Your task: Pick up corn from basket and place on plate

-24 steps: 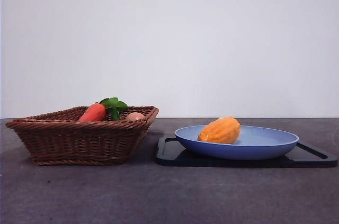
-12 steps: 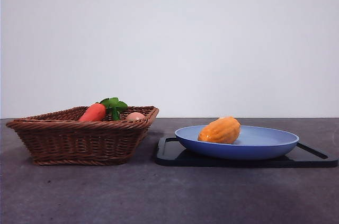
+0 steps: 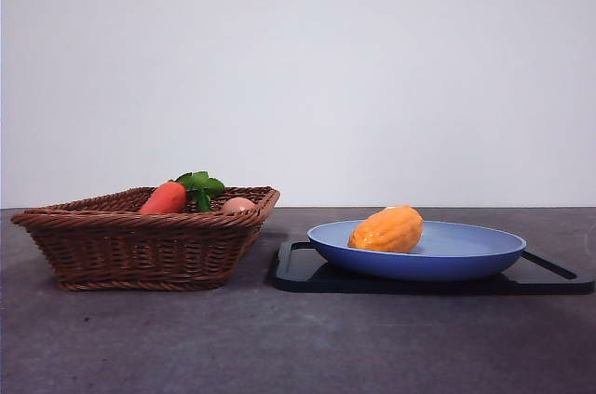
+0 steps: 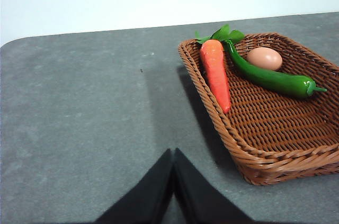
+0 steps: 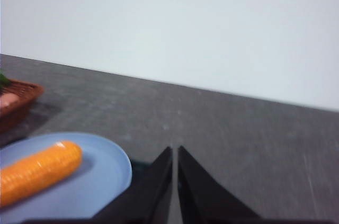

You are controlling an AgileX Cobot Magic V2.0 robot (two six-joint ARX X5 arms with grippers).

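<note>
The yellow-orange corn [image 3: 386,229] lies on the light-blue plate [image 3: 466,264], left of its middle; the right wrist view shows the corn [image 5: 37,172] on the plate [image 5: 100,181] too. The brown wicker basket [image 3: 140,245] stands to the left of the plate. Neither arm shows in the front view. My left gripper [image 4: 173,152] is shut and empty, held above bare table beside the basket [image 4: 275,160]. Beside the plate's edge, my right gripper [image 5: 175,150] is also shut with nothing in it.
A black tray [image 3: 307,273] lies under the plate. In the basket lie a red-orange carrot [image 4: 216,73] with green leaves, a green chili pepper [image 4: 267,75] and a pinkish egg [image 4: 264,58]. Grey table runs in front of the basket and tray.
</note>
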